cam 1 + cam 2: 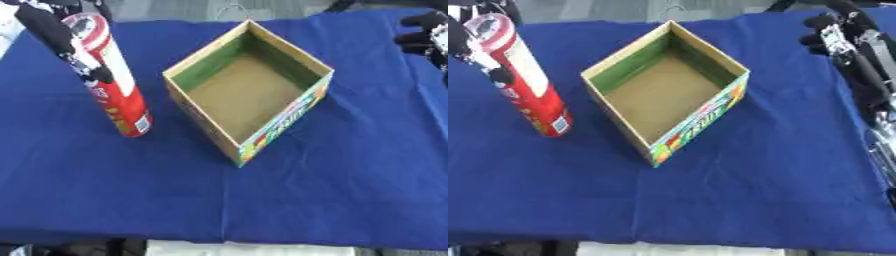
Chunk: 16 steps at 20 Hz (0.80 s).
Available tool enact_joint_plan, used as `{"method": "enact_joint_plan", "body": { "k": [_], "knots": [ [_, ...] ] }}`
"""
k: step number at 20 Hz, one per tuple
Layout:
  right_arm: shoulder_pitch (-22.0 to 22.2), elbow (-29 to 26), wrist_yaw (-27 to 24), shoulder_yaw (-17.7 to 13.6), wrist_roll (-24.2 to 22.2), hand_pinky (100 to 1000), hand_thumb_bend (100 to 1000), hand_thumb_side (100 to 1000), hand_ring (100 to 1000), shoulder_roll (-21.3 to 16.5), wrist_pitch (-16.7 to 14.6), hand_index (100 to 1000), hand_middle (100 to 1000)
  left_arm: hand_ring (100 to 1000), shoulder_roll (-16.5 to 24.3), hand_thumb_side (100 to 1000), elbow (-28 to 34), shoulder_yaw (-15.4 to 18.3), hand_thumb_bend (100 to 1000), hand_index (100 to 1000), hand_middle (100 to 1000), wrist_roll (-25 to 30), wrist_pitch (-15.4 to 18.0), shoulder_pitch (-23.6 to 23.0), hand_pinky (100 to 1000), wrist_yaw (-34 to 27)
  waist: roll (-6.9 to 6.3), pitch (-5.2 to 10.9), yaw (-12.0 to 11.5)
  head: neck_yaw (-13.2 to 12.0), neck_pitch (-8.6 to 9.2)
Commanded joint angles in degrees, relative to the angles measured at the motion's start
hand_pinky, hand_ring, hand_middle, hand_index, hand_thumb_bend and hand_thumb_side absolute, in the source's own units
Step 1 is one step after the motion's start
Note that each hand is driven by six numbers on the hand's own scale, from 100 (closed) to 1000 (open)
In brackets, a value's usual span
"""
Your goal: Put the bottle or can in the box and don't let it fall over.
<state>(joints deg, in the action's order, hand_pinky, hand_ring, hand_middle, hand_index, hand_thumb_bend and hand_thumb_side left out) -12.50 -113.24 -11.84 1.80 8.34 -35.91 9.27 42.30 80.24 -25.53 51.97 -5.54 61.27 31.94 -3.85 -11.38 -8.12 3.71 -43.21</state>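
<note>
Cloth (332, 190), blue, covers our tabletop. Our left hand (61, 37) curls its fingers round the upright can (118, 85); beside it sits the open box (249, 90). Our right hand (833, 35) hangs open, far right.

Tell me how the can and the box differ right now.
The can is tall, narrow and round; the box is low, wide and square-cornered. The can is red and white; the box has green inner walls and a colourful printed side. The can is gripped by the left hand and leans; the box sits flat and untouched, open and empty. Both rest on the blue cloth.
</note>
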Motion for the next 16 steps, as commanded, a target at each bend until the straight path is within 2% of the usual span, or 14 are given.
{"method": "enact_joint_plan", "body": {
  "k": [1,11,16],
  "knots": [
    [-0.4,-1.4,-0.2,-0.4,-0.1,836,100,762,766,-0.7,-0.3,993,787,588,1.8,492,-0.2,0.5,870,824,850,0.0,0.5,0.7,499,-0.2,0.08,1.25,0.1,0.1,0.54],
    [-0.4,-1.4,-0.3,-0.4,0.1,837,100,767,766,-0.5,-0.2,994,787,591,1.7,401,-1.4,0.1,788,820,842,0.0,0.0,0.3,502,-2.5,0.12,0.89,0.2,0.0,0.64],
    [-0.4,-1.4,-0.3,-0.4,0.0,836,100,770,766,-0.4,-0.2,992,788,576,1.8,294,-1.6,0.0,698,813,828,0.0,-0.4,0.1,479,-3.4,0.24,0.78,0.3,0.0,0.78]
  ]
}}
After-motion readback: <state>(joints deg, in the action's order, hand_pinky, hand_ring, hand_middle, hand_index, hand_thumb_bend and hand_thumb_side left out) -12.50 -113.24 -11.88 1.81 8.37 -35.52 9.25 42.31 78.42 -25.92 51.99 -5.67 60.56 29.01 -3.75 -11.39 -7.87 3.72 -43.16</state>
